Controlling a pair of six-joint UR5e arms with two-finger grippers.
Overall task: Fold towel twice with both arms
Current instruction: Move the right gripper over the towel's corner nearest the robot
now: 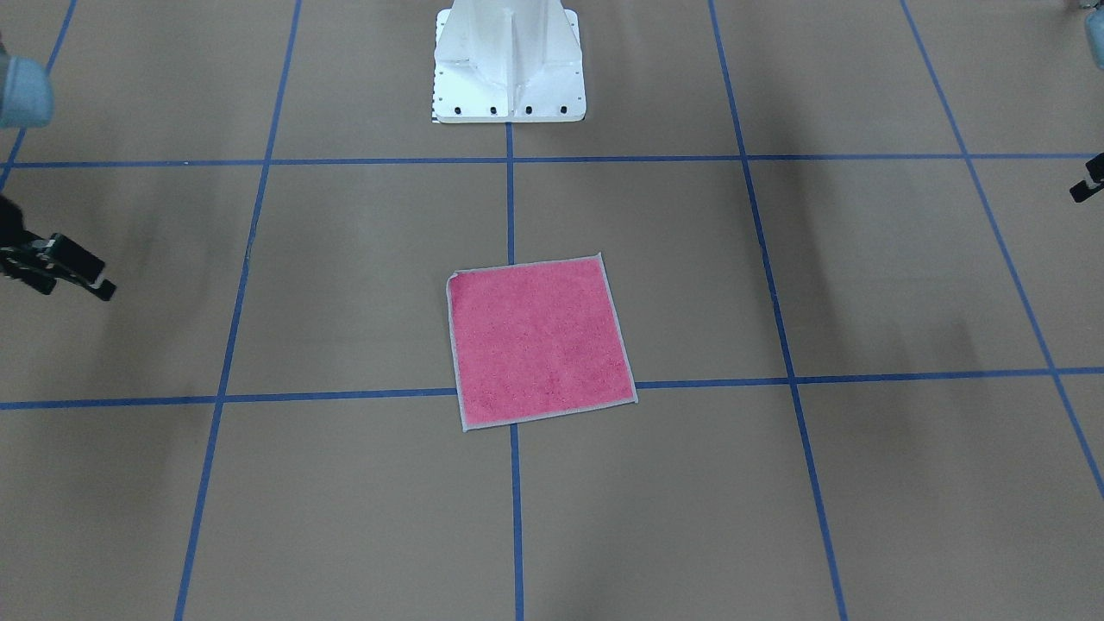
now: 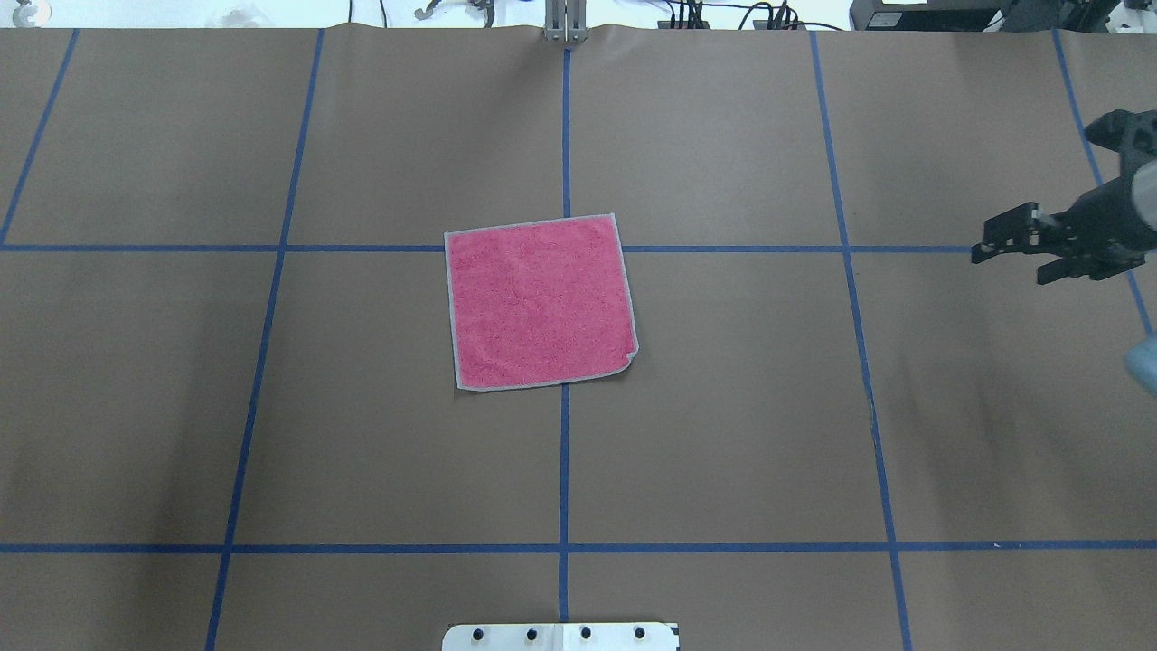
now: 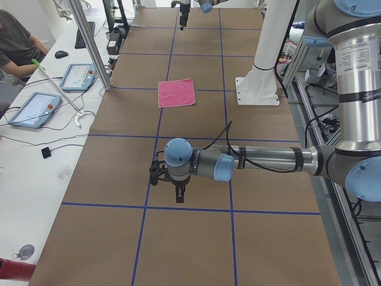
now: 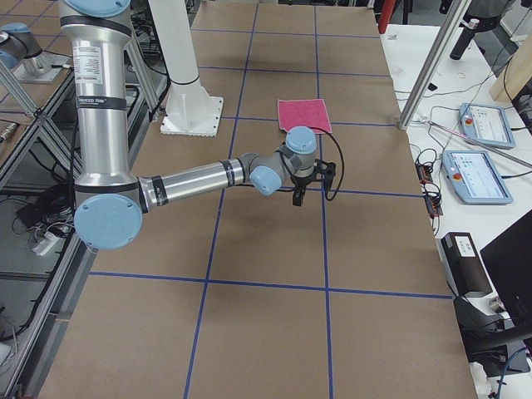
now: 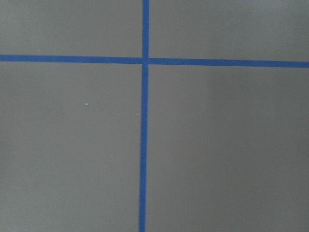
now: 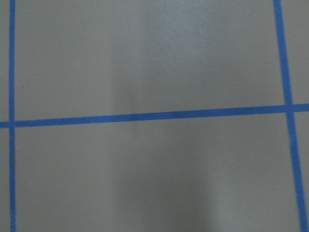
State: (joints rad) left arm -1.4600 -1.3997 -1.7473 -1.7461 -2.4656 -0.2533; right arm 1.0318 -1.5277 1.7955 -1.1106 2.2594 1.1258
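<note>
the left arm (image 3: 268, 159) lies nearest in the left-end view, its forearm stretched low over the table (image 3: 196, 250). the left gripper (image 3: 179, 193) points straight down above the brown paper. its fingers are apart, and the front view catches only a black sliver of it at the edge. its wrist camera sees just paper and a crossing of blue tape lines (image 5: 144, 145).

the right gripper (image 2: 1011, 260) hangs over the table's right part, fingers apart and empty, with the right arm (image 4: 195, 177) reaching out behind it.

between the two grippers, well apart from both, the towel (image 2: 540, 303) lies flat and unfolded, pink face up, its light grey border showing all round. it sits over the centre tape line, slightly askew to the grid. the corner on the robot's side, toward its right, is curled a little. the white pedestal (image 1: 509, 65) stands on the same centre line, at the robot's edge of the table.
</note>
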